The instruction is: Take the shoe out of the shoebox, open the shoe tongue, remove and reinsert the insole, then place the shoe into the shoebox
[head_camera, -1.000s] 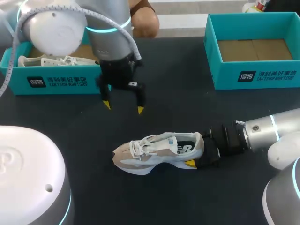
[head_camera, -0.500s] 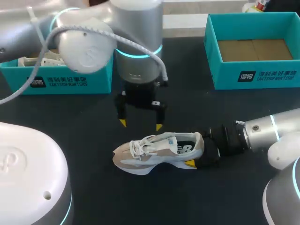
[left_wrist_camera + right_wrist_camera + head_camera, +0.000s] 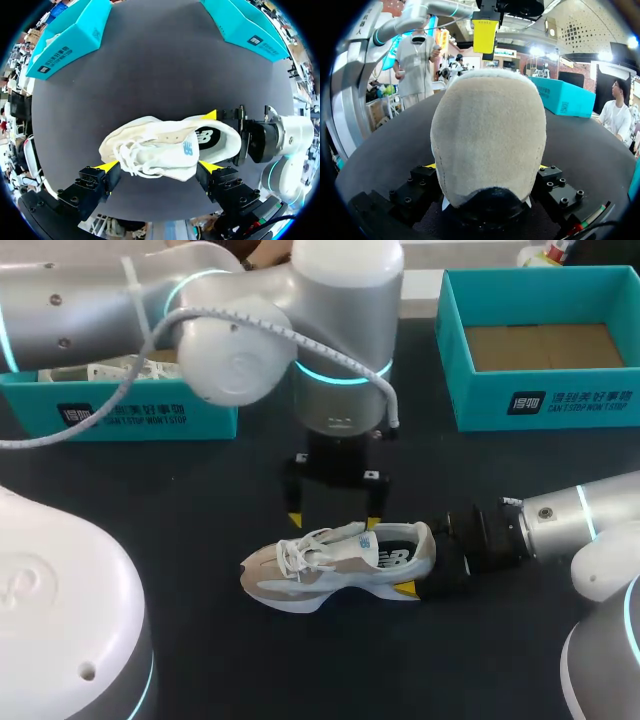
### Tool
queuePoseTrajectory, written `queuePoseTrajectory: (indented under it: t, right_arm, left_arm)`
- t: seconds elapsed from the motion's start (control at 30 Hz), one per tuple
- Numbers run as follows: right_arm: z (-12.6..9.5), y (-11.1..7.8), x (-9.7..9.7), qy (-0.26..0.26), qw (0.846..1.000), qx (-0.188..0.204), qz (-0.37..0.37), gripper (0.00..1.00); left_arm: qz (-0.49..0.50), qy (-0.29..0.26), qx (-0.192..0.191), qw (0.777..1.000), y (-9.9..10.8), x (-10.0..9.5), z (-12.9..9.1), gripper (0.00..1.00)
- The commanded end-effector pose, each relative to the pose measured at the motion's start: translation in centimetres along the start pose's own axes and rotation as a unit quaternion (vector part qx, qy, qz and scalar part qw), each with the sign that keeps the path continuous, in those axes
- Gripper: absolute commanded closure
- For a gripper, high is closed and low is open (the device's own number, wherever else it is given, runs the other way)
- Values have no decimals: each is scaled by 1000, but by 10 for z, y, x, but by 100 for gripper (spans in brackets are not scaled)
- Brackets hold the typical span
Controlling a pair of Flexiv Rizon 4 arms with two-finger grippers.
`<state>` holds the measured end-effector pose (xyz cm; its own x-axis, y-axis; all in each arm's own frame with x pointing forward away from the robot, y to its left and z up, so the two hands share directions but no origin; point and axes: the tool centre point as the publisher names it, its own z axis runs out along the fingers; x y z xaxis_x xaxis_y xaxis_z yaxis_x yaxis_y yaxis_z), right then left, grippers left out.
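right gripper (image 3: 426,568): clamped on the heel of shoe (image 3: 330,562) | left gripper (image 3: 333,522): spread wide, yellow tips either side of the laces, contact unclear | shoe: on table (image 3: 180,500), toe to my left, between the shoeboxes (image 3: 545,405)

Black table (image 3: 200,500) with 1 pale shoe (image 3: 330,560) mid-surface, teal left shoebox (image 3: 150,415) and teal right shoebox (image 3: 560,400) behind it.
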<state>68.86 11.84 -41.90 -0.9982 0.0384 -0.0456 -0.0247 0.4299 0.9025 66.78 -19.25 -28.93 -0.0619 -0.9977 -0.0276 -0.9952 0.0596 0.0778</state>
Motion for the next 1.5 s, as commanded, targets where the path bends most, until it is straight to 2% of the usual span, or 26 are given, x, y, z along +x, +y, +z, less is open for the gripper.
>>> queuePoseTrajectory:
  t: [0.03, 0.27, 0.47, 0.7, 1.07, 1.27, 1.5]
  right_arm:
    - [4, -2, -1, 0, 1000, 3, 0, 100]
    - [4, -2, -1, 0, 1000, 3, 0, 100]
    - [4, -2, -1, 0, 1000, 3, 0, 100]
    - [4, -2, -1, 0, 1000, 3, 0, 100]
    - [4, -2, -1, 0, 1000, 3, 0, 100]
    - [4, -2, -1, 0, 1000, 3, 0, 100]
    - [4, -2, -1, 0, 1000, 3, 0, 100]
  left_arm:
    - [-7, -12, -3, 1000, -1, 19, 9, 0]
    - [-33, -18, -8, 999, 0, 33, 21, 0]
    - [-48, -40, 20, 998, 0, 40, 30, 0]
    - [-57, -47, 8, 997, -2, 45, 43, 0]
    - [-60, -88, 11, 994, -5, 38, 60, 0]
    - [-57, -115, 34, 991, -2, 35, 71, 0]
    - [-55, -132, 35, 989, -1, 27, 74, 0]
